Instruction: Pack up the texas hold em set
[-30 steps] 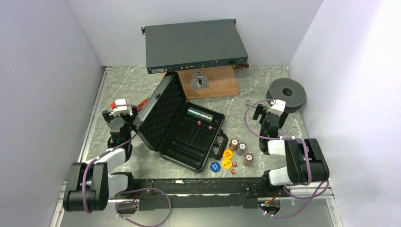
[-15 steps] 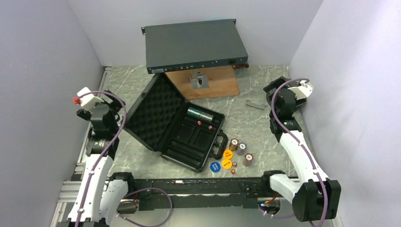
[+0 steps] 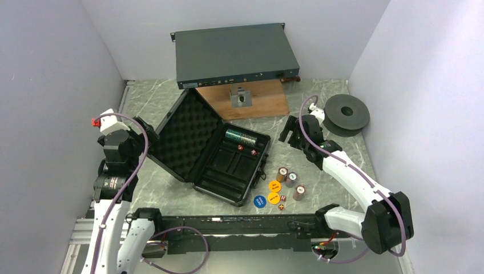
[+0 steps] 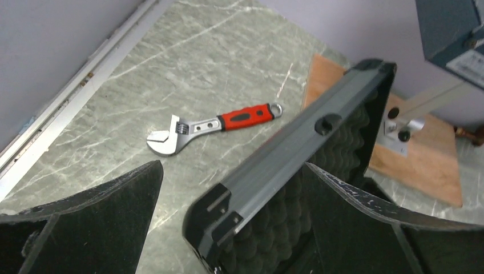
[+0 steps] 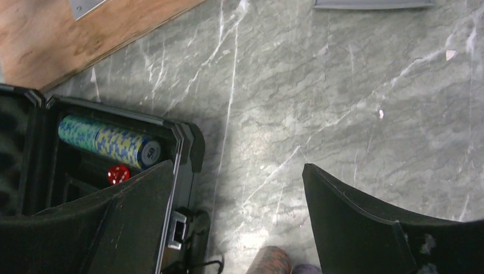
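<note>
The case [image 3: 220, 157] is lying open on the bench [image 3: 142, 103], with its foam-lined lid standing up on the left side. The left gripper [image 4: 231, 171] is hovering spread wide and holding nothing, and the lid's upper edge is showing just ahead between its fingers. The right gripper [image 5: 238, 165] is hanging equally spread over bare bench, just right of the case's far corner. A roll of chips [image 5: 108, 142] and a red die [image 5: 118, 173] are sitting in that corner. Three loose chip stacks [image 3: 291, 181] are standing beside the case's handle, nearer the arm bases than that gripper.
</note>
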